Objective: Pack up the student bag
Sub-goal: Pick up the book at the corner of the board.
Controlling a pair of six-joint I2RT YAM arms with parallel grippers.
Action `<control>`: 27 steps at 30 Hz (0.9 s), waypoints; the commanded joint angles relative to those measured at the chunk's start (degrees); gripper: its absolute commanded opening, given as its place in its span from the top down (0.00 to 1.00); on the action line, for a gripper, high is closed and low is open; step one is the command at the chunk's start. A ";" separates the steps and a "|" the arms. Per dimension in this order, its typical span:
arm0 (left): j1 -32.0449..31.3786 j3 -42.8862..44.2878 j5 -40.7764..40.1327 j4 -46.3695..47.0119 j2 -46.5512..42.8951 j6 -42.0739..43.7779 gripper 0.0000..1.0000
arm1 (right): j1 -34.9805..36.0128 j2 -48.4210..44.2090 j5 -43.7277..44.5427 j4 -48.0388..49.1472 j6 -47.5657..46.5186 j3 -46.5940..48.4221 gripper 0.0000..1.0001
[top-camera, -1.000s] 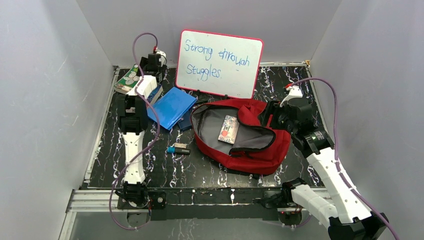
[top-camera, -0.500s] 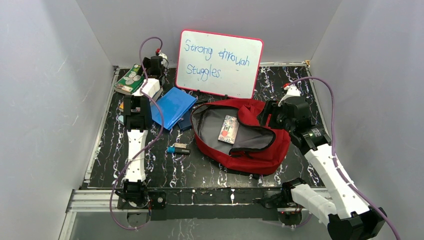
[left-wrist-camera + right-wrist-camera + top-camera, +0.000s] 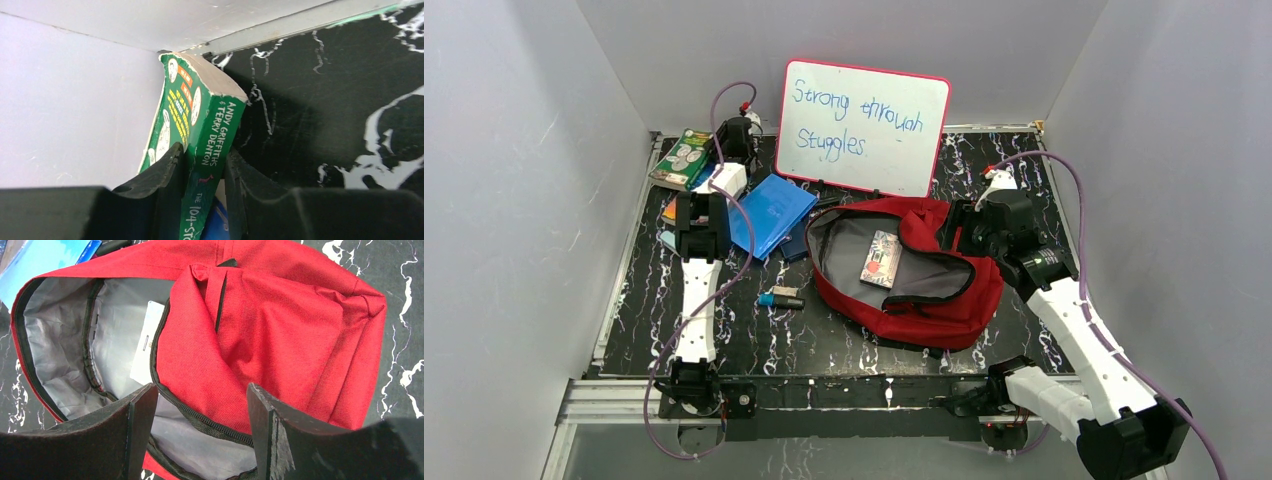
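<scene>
1. Straddling the spine of the green book [image 3: 210, 125], the left gripper [image 3: 202, 160] had its jaws drawn narrow. One finger [image 3: 160, 175] pressed on the cover and the other on the far side of the spine, so the book was pinched between them.
2. Past those fingertips the book ran up and away to the corner where the black marbled table [image 3: 325, 100] met the pale wall [image 3: 75, 100]. A scrap of blue showed low between the fingers, too little to name.
3. The right gripper [image 3: 197, 425] hung with its jaws spread wide and nothing in them, just above the student bag [image 3: 280, 330].
4. Between the right fingers ran the black zipper edge of the bag's red flap. Beyond it the grey-lined compartment gaped open, with a white card [image 3: 147, 340] lying flat inside.
5. From above, the bag lay unzipped on the table beside the right gripper, on the side towards the left arm.
6. A blue folder [image 3: 769, 212] lay between the bag and the left gripper.
7. Farther from both grippers, a small dark marker [image 3: 781, 299] lay towards the arm bases.
8. A whiteboard [image 3: 864, 125] leaned on the back wall beyond the bag.
</scene>
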 commanded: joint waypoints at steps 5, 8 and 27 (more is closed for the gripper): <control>0.49 1.63 -2.50 3.63 -3.39 0.97 1.00 | -0.11 -0.34 -0.67 3.33 -0.17 0.57 0.26; 0.44 0.33 -3.04 4.23 -6.63 2.52 1.00 | -0.09 -0.73 -1.09 3.71 0.02 0.38 0.26; -6.99 -10.38 0.94 -6.88 -43.77 0.09 1.00 | -0.12 -6.02 -2.08 3.83 0.77 0.28 0.26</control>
